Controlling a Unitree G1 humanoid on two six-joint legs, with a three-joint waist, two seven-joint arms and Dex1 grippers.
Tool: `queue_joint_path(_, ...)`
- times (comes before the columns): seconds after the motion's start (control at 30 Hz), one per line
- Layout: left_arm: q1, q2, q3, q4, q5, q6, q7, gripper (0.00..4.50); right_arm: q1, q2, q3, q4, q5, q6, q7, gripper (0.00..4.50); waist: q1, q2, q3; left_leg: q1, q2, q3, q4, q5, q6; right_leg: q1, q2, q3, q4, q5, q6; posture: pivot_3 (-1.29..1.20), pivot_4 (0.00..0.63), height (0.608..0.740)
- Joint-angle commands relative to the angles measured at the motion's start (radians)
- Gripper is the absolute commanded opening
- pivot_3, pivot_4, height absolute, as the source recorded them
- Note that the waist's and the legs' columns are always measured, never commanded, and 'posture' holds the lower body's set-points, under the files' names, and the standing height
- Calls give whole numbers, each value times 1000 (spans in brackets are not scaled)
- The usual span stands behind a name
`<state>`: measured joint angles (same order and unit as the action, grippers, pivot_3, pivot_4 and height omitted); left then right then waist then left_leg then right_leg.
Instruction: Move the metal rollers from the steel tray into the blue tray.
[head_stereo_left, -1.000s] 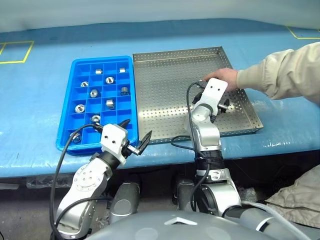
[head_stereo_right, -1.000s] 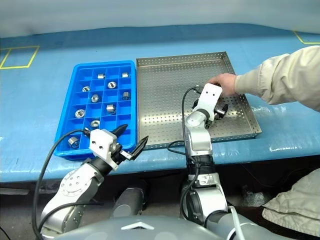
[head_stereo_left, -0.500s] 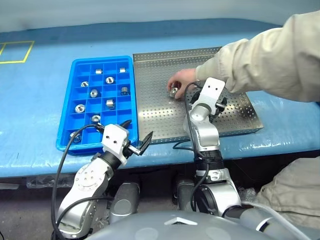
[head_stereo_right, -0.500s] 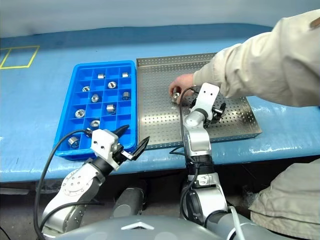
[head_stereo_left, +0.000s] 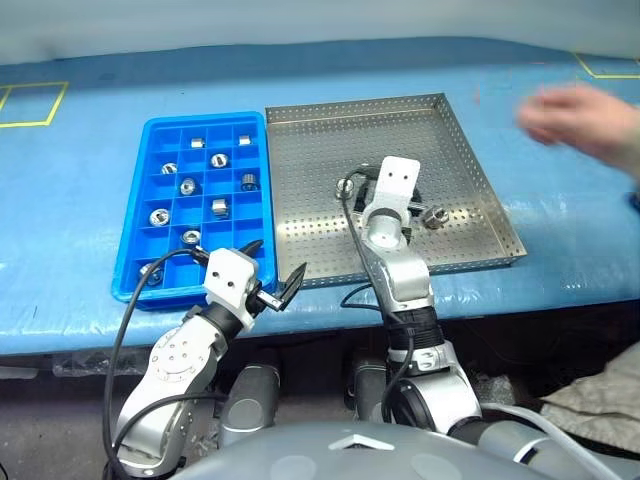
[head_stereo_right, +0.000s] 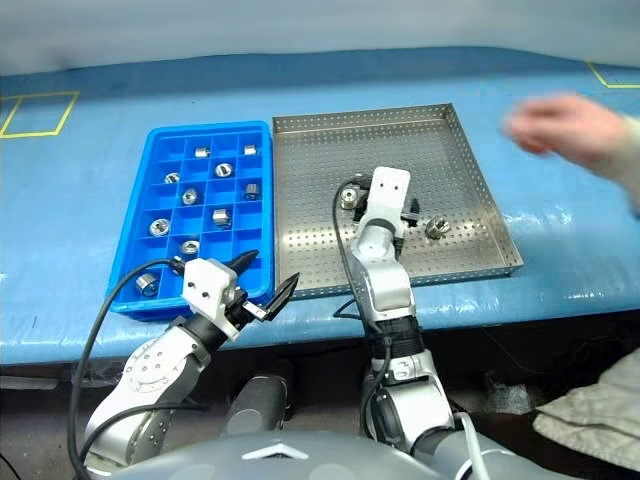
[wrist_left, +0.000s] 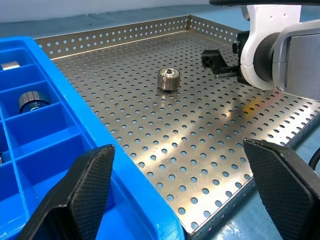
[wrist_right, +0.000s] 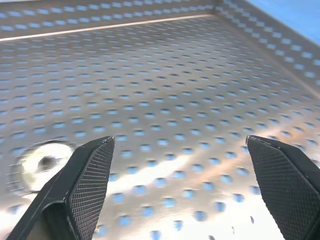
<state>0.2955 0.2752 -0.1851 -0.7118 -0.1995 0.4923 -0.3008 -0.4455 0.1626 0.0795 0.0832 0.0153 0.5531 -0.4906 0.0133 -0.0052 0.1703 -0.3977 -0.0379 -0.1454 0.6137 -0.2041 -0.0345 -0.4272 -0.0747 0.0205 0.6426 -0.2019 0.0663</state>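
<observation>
While two metal rollers lie loose in the steel tray and others sit in the blue tray, the right gripper hovers near one, jaws apart; the left gripper waits, jaws also apart. Next move probably: lower and close.

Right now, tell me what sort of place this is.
Probably a workshop or parts-sorting station: a blue-covered workbench, a perforated steel tray, and a blue plastic compartment tray holding shiny metal rollers.
</observation>
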Motion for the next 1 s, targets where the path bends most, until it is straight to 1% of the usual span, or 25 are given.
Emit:
queue_joint_path(0.03, 1, -8, 2, -13, -2, -22, 8, 4500, -8, 43, 40, -49, 29, -38, 105, 4454, 2, 0, 0, 0, 0, 0, 0, 0, 0, 0, 0, 0, 0, 0, 0, 224, 150, 740)
queue_joint_path(0.2, -4, -6, 4, -13, 4, -26, 13, 4500, -69, 49, 21, 64, 39, -119, 151, 4454, 8, 0, 0, 0, 0, 0, 0, 0, 0, 0, 0, 0, 0, 0, 0, 239, 150, 740)
queue_joint_path(0.37, -5, -2, 6, -11, 4, -32, 16, 4500, -162, 36, -19, 247, 24, -211, 137, 4454, 8, 0, 0, 0, 0, 0, 0, 0, 0, 0, 0, 0, 0, 0, 0, 243, 150, 740)
queue_joint_path(0.57, -1, -4, 2, -14, 9, -36, 24, 4500, -245, 30, -78, 476, 80, -246, 213, 4454, 10, 0, 0, 0, 0, 0, 0, 0, 0, 0, 0, 0, 0, 0, 0, 262, 150, 740)
queue_joint_path(0.67, 7, -4, 3, -17, 9, -40, 26, 4500, -251, 34, -103, 522, 105, -245, 229, 3825, 12, 0, 0, 0, 0, 0, 0, 0, 0, 0, 0, 0, 0, 0, 0, 266, 150, 740)
queue_joint_path(0.73, 12, -3, 3, -19, 9, -40, 29, 4500, -236, 35, -94, 505, 100, -241, 239, 3182, 12, 0, 0, 2, 0, 0, 0, 0, 0, 2, 0, 0, 0, 0, 0, 270, 150, 740)
queue_joint_path(0.87, 19, -11, 15, -26, 6, -42, 44, 4500, -170, 37, -35, 361, 82, -193, 276, 1860, 15, 0, 0, 2, 0, 0, 0, 0, 0, 2, 0, 0, 1, 0, 0, 277, 150, 740)
queue_joint_path(0.9, 23, -15, 20, -29, 2, -44, 49, 4500, -153, 36, -13, 318, 76, -174, 288, 1718, 16, 0, 0, 2, 0, -1, 0, 0, 0, 1, 0, 0, 1, 0, 0, 277, 150, 740)
queue_joint_path(0.97, 30, -22, 30, -33, -5, -49, 54, 4500, -125, 35, 28, 239, 70, -138, 311, 1723, 17, 0, 0, 1, 0, -1, -1, 0, 0, 1, 0, 0, 1, 0, -1, 277, 150, 740)
queue_joint_path(1.0, 38, -33, 37, -35, 0, -57, 69, 4500, -108, 33, 68, 167, 77, -105, 347, 1723, 18, 0, 0, 1, 0, -1, -1, 0, 0, 0, 0, 0, 0, 0, -1, 289, 150, 740)
